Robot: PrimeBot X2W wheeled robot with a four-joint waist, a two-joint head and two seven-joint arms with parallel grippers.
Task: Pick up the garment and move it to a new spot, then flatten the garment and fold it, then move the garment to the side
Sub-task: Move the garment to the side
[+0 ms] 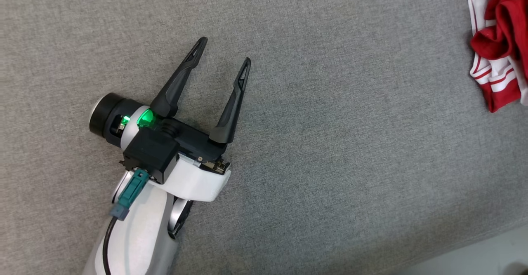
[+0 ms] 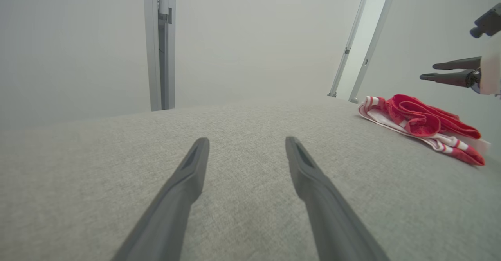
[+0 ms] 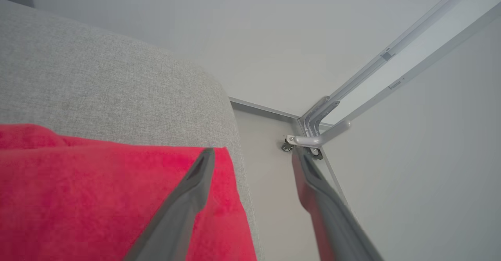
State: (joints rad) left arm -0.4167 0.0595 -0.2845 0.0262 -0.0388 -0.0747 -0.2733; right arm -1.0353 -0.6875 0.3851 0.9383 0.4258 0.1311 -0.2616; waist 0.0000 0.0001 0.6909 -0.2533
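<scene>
Garment (image 1: 500,31), crumpled red with white stripes

one garment (image 1: 501,23), one grey cushion (image 1: 330,143), two grippers: left gripper (image 1: 225,50) and right gripper (image 3: 252,153).

What I've got under me is a big grey woven cushion (image 1: 330,163), plain fabric the whole way across. In the head view a sliver of pale floor (image 1: 474,254) cuts in at about 5 o'clock. From my left wrist, an upright metal post (image 2: 159,45) stands past the far edge at 11 o'clock. Two slanted rails (image 2: 358,45) lean at 1 o'clock, with a blank white wall (image 2: 254,38) behind. In the right wrist view, rails come down from 2 o'clock to a bracket (image 3: 313,139) near centre, with what looks like a small caster (image 3: 287,146) just beside it.
</scene>
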